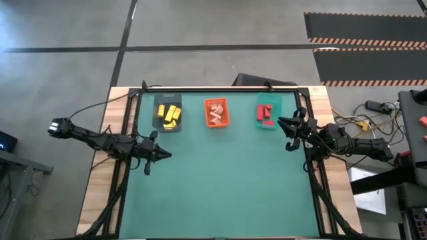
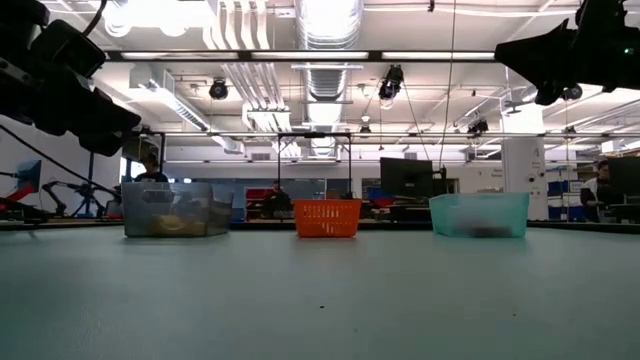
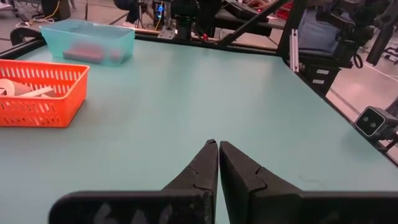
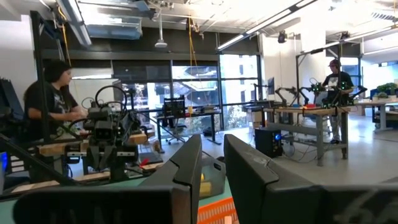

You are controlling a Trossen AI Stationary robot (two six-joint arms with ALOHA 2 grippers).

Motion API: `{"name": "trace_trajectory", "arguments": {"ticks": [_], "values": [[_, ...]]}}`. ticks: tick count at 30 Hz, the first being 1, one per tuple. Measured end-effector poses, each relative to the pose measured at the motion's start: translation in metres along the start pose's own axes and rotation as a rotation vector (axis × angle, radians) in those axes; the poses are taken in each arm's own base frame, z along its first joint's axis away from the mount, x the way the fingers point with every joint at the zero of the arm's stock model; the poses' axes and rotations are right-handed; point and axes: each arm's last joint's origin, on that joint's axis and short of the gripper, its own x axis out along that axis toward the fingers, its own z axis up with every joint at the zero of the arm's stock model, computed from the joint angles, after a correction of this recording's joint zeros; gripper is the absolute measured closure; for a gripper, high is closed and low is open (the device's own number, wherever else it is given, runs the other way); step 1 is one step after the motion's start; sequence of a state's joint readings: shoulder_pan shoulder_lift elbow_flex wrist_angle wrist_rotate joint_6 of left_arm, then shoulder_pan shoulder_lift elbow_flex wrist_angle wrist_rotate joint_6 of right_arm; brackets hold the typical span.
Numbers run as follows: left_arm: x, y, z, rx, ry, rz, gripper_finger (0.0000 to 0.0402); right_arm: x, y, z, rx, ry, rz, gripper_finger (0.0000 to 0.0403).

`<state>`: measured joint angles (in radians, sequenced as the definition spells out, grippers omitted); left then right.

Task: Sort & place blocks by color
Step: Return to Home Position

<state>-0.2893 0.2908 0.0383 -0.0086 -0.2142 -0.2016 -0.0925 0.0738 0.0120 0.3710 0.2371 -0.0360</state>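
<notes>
Yellow blocks lie in the dark grey tray, pale pinkish-tan blocks in the orange tray, and red blocks in the teal tray. All three trays stand in a row at the table's far side. My left gripper is shut and empty above the mat, near the grey tray's near side; its closed fingertips show in the left wrist view. My right gripper is open and empty, held high just right of the teal tray; it also shows in the right wrist view.
The green mat spreads in front of the trays. In the low view the grey tray, orange tray and teal tray stand in a row. People are at benches beyond the table.
</notes>
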Motion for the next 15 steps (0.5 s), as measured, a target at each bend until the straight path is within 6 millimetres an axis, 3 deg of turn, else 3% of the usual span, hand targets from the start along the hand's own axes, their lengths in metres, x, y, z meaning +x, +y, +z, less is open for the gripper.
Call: {"name": "trace_trajectory", "arguments": {"ticks": [15], "values": [[0.0020,0.0001,-0.0024,0.006,0.028,0.006,0.0402,0.0000,0.0000,-0.0001,0.000,0.000,0.000,0.0344]]}}
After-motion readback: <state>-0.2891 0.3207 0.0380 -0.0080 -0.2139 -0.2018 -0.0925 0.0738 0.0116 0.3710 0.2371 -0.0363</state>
